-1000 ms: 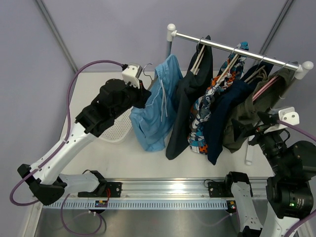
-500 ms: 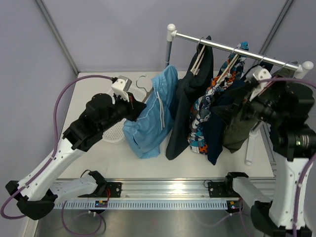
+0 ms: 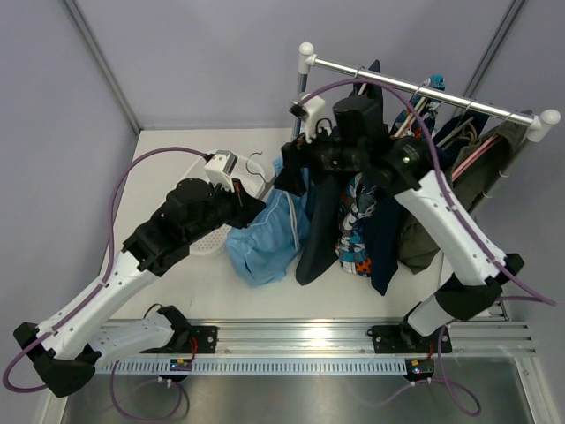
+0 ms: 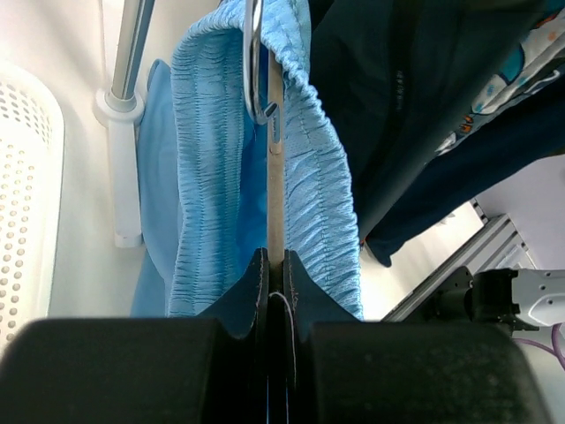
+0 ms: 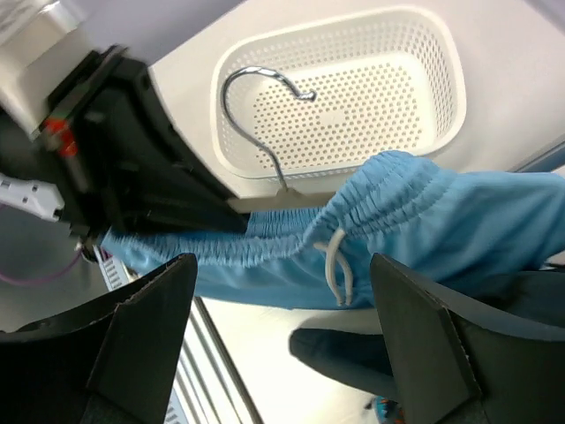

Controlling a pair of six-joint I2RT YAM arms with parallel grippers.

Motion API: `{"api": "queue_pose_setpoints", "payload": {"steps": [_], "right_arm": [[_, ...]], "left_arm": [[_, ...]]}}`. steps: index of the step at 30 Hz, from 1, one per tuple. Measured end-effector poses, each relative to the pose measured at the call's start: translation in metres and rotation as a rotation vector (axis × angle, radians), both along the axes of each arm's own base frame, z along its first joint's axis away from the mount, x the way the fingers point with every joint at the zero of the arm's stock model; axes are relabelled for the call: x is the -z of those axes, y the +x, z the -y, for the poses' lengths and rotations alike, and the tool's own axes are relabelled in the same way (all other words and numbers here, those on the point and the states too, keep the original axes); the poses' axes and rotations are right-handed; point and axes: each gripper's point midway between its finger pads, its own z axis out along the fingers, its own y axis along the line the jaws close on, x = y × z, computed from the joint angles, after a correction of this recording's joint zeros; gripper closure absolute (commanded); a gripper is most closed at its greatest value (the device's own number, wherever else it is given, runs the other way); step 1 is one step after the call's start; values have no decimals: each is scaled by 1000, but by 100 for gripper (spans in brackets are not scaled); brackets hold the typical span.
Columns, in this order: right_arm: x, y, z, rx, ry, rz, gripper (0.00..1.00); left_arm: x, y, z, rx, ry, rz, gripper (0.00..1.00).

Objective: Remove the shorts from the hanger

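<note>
The light blue shorts [image 3: 265,234] with a white drawstring [image 5: 335,258] hang on a wooden hanger [image 4: 274,177] with a metal hook [image 5: 263,93]. My left gripper [image 3: 255,201] is shut on the hanger's bar [image 4: 275,252], holding it off the rail, above the table. My right gripper [image 3: 290,173] is open just above the shorts' waistband [image 5: 415,199], its fingers [image 5: 150,336] on either side of the drawstring and not touching the cloth. The dark navy-black shorts [image 3: 334,181] hang on the rail [image 3: 415,87].
A white perforated basket [image 3: 208,237] lies on the table left of the shorts, also in the right wrist view [image 5: 353,88]. Several other garments [image 3: 388,190] hang on the rail. The rack's upright pole [image 4: 131,62] stands close behind the shorts.
My right arm has swung from the far right across the rack to above the blue shorts. My left gripper has kept hold of the hanger, shifting slightly as the shorts sank lower.
</note>
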Motion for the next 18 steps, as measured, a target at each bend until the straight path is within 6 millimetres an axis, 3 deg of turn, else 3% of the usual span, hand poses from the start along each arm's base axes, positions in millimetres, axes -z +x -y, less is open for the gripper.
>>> {"api": "queue_pose_setpoints", "payload": {"steps": [4, 7, 15, 18], "right_arm": [[34, 18, -35, 127, -55, -108, 13], [57, 24, -44, 201, -104, -135, 18], [62, 38, -40, 321, -127, -97, 42], [63, 44, -39, 339, -128, -78, 46]], "left_arm": [[-2, 1, -3, -30, -16, -8, 100], [-7, 0, -7, -49, -33, 2, 100], [-5, -1, -15, -82, -44, 5, 100], [-1, -1, -15, -83, -40, -1, 100]]}}
